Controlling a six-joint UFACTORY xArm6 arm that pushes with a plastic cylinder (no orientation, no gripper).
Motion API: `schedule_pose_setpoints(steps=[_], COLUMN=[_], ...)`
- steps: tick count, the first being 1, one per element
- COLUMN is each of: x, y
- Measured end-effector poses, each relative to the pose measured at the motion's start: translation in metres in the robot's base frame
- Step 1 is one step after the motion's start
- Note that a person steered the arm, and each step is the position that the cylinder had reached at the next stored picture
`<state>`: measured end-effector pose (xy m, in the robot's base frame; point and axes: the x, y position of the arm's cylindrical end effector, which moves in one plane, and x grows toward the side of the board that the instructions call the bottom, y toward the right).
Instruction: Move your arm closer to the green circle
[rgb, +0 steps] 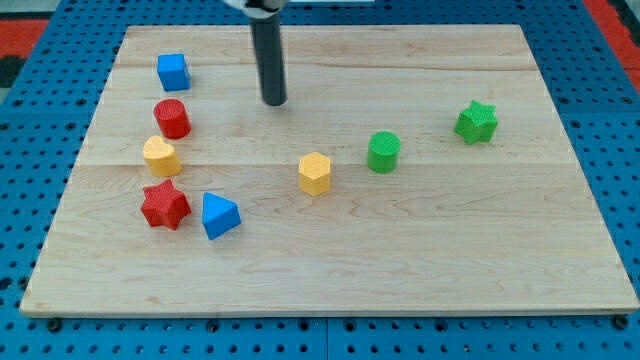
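The green circle (383, 152) is a short green cylinder standing right of the board's middle. My tip (274, 101) is the lower end of the dark rod, which comes down from the view's top. The tip rests on the board up and to the left of the green circle, well apart from it. A yellow hexagon block (315, 173) lies between them, lower down, left of the green circle. A green star (477, 122) sits to the right of the green circle.
On the wooden board (330, 270), at the left, stand a blue cube (173, 72), a red cylinder (172, 118), a yellow block (161, 157), a red star (164, 205) and a blue triangular block (219, 215). Blue pegboard surrounds the board.
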<state>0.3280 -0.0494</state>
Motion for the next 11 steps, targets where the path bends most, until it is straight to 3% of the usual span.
schedule_pose_setpoints(steps=[1,3,6,9,10,11], x=[-0.013,-0.097,-0.112,-0.094,-0.025,0.012], y=[0.011,0.092,0.127,0.133,0.153,0.169])
